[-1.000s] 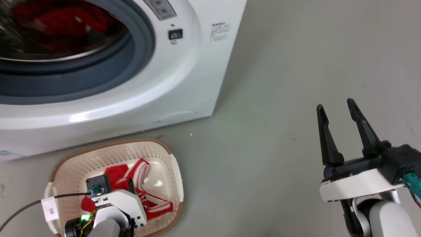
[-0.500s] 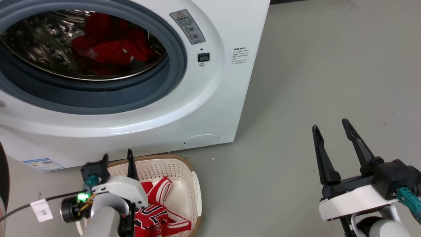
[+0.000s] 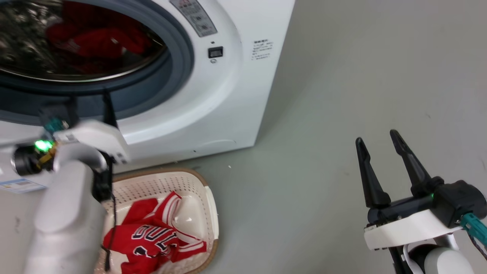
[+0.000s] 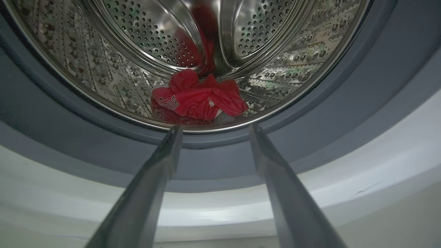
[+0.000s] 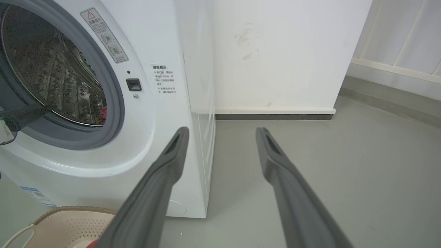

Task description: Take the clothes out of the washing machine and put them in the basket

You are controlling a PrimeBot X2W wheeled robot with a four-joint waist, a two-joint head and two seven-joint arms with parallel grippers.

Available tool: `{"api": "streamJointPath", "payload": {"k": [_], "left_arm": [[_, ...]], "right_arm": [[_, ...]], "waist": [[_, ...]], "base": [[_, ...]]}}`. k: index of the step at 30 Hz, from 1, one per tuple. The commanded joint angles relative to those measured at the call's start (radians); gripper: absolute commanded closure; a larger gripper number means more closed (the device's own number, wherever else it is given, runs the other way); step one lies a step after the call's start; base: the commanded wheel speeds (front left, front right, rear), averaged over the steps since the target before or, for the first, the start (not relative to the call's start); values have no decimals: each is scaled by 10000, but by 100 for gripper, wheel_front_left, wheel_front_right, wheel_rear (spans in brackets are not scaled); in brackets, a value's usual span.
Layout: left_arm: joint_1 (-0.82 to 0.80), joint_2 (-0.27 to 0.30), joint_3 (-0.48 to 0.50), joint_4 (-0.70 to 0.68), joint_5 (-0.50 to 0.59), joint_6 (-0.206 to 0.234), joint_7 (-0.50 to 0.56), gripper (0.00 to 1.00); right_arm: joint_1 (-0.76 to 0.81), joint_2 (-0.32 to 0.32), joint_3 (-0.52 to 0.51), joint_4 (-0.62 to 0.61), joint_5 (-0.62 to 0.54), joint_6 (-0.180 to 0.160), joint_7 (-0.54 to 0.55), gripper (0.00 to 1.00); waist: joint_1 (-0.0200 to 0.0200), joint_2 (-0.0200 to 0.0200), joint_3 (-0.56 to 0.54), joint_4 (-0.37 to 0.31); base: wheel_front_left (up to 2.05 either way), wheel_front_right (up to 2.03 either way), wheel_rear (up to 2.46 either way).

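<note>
pale forearm [image 3: 64, 213], white wrist shells [image 3: 403, 230], black pincer fingers [image 3: 370, 179], teal plugs [image 3: 473, 224], green light [image 3: 42, 145]

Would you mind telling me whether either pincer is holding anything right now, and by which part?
Nothing is held: the left pincer is open and empty facing the drum, and the right pincer is open above the floor.
</note>
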Motion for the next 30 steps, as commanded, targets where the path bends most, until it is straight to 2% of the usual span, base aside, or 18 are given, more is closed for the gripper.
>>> {"api": "streamJointPath", "payload": {"k": [1, 9, 18, 26, 30], "left_arm": [[-158, 77, 28, 19, 9, -22, 40, 0], [-2038, 1291, 280, 505, 35, 7, 1301, 0], [-4120, 2775, 93, 565, 546, 21, 3043, 0], [-5756, 3726, -147, 344, 983, 201, 4806, 0], [-6326, 3796, -352, 222, 1190, 347, 5582, 0]], "right_arm": [[-154, 9, 11, 33, 72, -7, -70, 0], [-775, 13, 202, 716, 641, -7, -716, 0], [-1501, 13, 795, 1641, 1204, -7, -1402, 0], [-1987, 11, 1329, 2341, 1705, -7, -1719, 0], [-1955, 13, 1331, 2551, 1852, -7, -1793, 0]], "waist": [[1, 0, 471, -393], [1, 0, 1934, -1384], [1, 0, 3274, -2324], [1, 0, 4122, -3119], [1, 0, 4375, -3177]], "base": [[0, 0, 0], [0, 0, 0], [0, 0, 0], [0, 0, 0], [0, 0, 0]]}}
